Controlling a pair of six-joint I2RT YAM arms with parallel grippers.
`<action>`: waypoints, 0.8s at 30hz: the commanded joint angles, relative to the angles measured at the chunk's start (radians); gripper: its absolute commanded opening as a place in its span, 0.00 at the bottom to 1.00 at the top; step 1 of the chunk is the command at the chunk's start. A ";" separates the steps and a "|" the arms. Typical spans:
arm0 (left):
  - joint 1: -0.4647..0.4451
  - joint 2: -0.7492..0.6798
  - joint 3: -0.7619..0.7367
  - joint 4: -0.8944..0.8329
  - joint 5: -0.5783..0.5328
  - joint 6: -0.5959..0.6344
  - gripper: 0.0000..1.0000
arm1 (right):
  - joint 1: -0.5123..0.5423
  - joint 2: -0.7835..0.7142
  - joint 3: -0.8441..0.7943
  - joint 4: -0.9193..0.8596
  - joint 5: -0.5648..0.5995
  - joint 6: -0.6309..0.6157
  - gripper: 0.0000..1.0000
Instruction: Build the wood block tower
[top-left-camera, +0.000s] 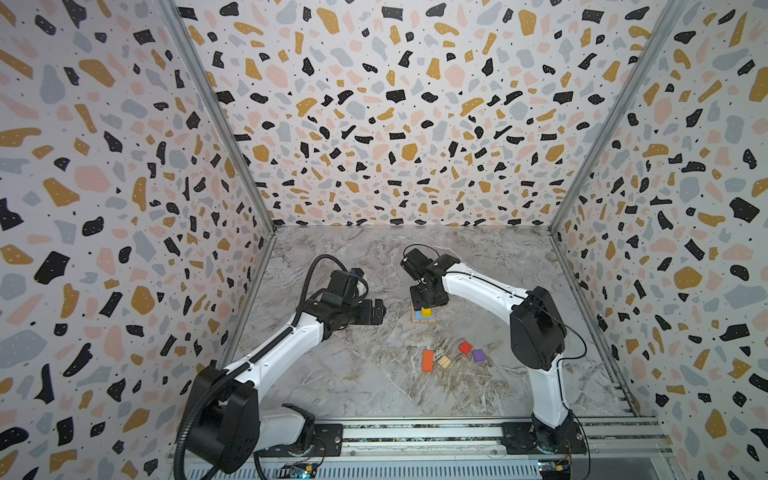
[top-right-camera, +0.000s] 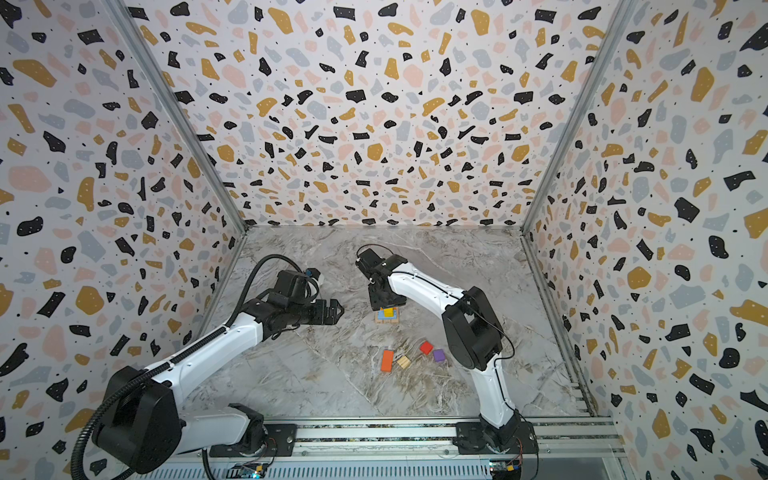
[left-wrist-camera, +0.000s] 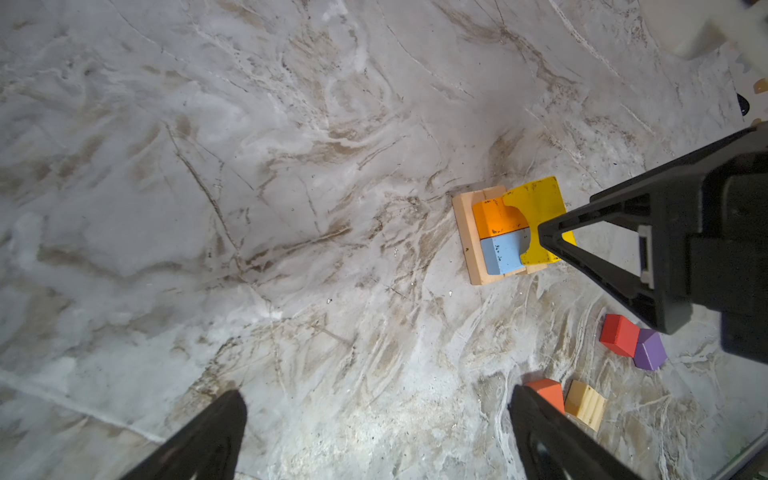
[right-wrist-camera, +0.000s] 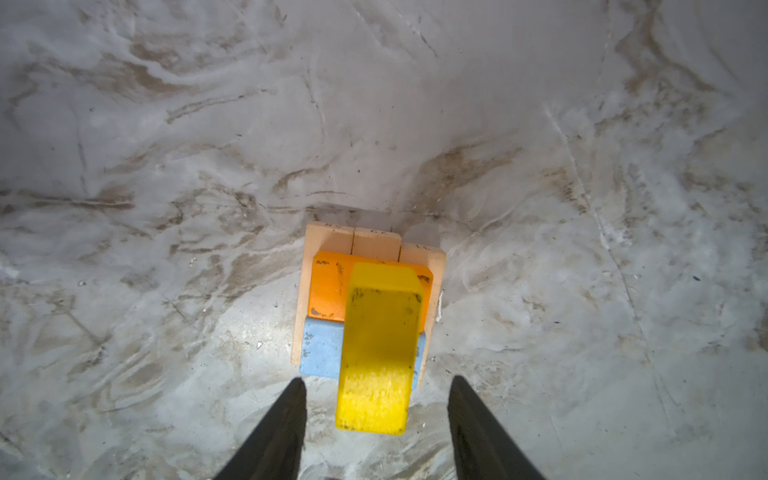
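The tower (top-left-camera: 424, 318) (top-right-camera: 387, 318) stands mid-table. Its base is a row of tan blocks (right-wrist-camera: 328, 241), with an orange block (right-wrist-camera: 328, 286) and a blue block (right-wrist-camera: 320, 349) side by side on top. A yellow block (right-wrist-camera: 380, 345) (left-wrist-camera: 536, 208) sits over those two. My right gripper (right-wrist-camera: 376, 384) hangs just above with its jaws either side of the yellow block, a gap showing on each side. My left gripper (left-wrist-camera: 376, 399) (top-left-camera: 380, 311) is open and empty, left of the tower.
Loose blocks lie nearer the front: an orange oblong (top-left-camera: 427, 360), a tan cube (top-left-camera: 444, 361), a red cube (top-left-camera: 465, 347) and a purple cube (top-left-camera: 478, 355). Patterned walls close in the table on three sides. A metal rail (top-left-camera: 415, 434) runs along the front.
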 joint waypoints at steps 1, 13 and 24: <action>0.004 -0.013 -0.007 0.021 0.010 0.009 1.00 | -0.005 0.008 0.022 -0.010 0.006 0.010 0.55; 0.004 -0.013 -0.002 0.020 0.013 0.014 1.00 | -0.013 0.028 0.032 -0.007 0.007 0.016 0.48; 0.008 -0.010 -0.002 0.021 0.014 0.016 1.00 | -0.016 0.046 0.059 -0.010 0.003 0.016 0.44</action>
